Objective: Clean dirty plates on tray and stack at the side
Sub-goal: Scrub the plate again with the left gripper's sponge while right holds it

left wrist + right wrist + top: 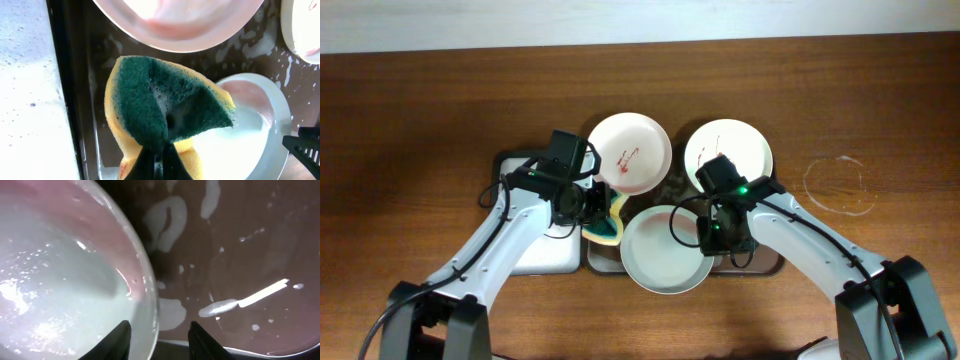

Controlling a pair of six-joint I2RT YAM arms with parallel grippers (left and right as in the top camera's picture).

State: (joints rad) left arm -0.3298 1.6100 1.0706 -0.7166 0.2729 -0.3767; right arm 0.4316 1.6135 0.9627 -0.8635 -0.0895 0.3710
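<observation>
From above, the pale blue plate [665, 252] lies lower centre, overhanging the dark tray [672, 190]. A red-smeared plate [630, 153] sits above it. A hard scrub could shove the blue one onto the wooden table [420, 130].

In the left wrist view, the left gripper [159, 157] pinches a folded sponge [165, 110] beside that plate.

In the right wrist view, the right gripper [157, 340] stands part-open astride the sudsy rim, where a grip might slip.

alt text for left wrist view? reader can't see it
Left gripper, jaws shut on a folded yellow sponge with a green scrub face, over the sudsy dark tray. A pale plate holding soapy water lies at lower right, a pink-smeared plate at top, a white tray at left.
</observation>
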